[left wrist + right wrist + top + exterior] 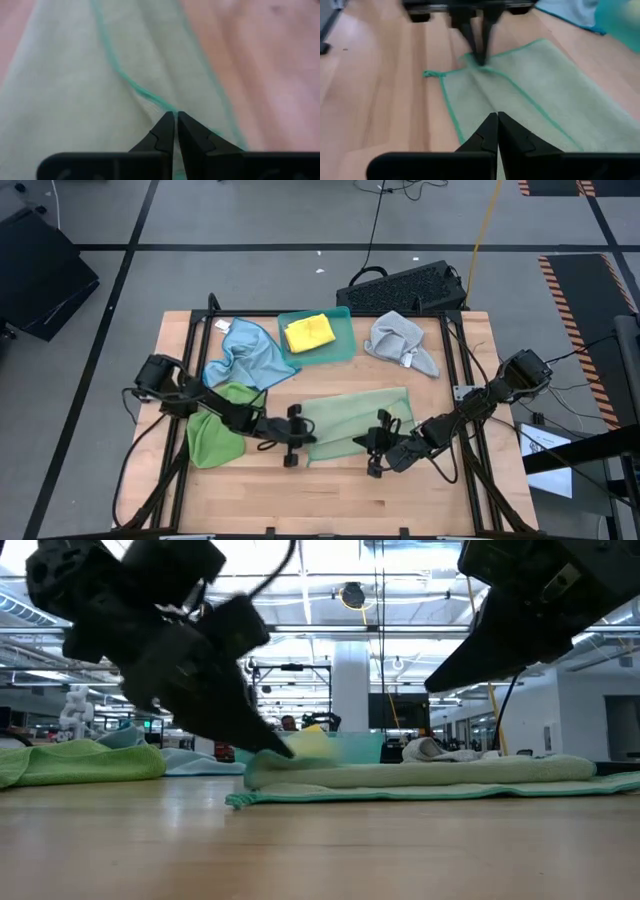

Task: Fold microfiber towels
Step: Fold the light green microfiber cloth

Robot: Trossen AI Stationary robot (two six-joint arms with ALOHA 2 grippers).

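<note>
Much of the low view is blocked by the two dark arms, and the far towels are seen there only as thin strips behind the front cloth. In the high view, part of the crumpled green towel (215, 430) at lower left is covered by the left arm, and the fingertips of both grippers are too small to make out.

A teal tray (340, 348) is seen at upper centre of the high view. One yellow towel (309, 332) lies bunched inside it. Nothing else can be made out in the tray.

The pale green towel (355, 420) is spread flat at lower centre of the high view, with one edge turned over on itself. The left gripper (296, 436) is placed at this towel's left edge. Its fingers are pressed together on the teal-stitched hem, as is shown in the left wrist view, so the cloth is pinched there. The right gripper (378, 442) is placed over the same towel's lower right part. Its fingers are closed tight, with the tips well above the cloth; no fabric is caught between them.

A light blue towel (243, 355) is heaped just left of the tray, and a grey towel (400, 340) is crumpled to the right of it.
</note>
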